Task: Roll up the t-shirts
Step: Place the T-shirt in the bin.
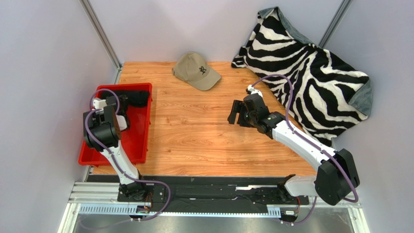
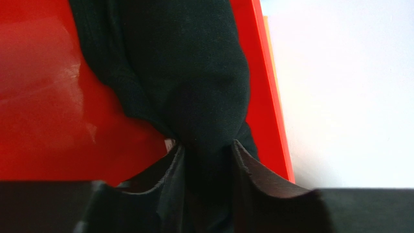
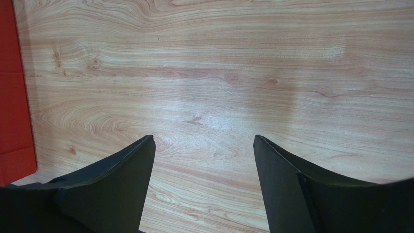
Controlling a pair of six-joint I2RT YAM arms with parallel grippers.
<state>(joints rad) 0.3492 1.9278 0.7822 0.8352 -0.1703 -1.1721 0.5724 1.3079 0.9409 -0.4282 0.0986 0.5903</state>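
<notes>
Step, as I judge it: rolled bundle set in tray, let-go in hand
Landmark: red plastic tray (image 1: 138, 141)
Black soft cotton t-shirt (image 2: 194, 73) bunched into roll inside tray, at far end, near its right wall
Left gripper (image 2: 206, 148) over tray; jaws part-way apart, shirt's near end between them, touching both fingers; clamped or merely resting, cannot tell
Next move calls for wider jaws, straight lift, no cloth dragged along
Right gripper (image 3: 204, 141) well right of tray, above light wooden table (image 3: 218, 63); jaws wide, nothing held
</notes>
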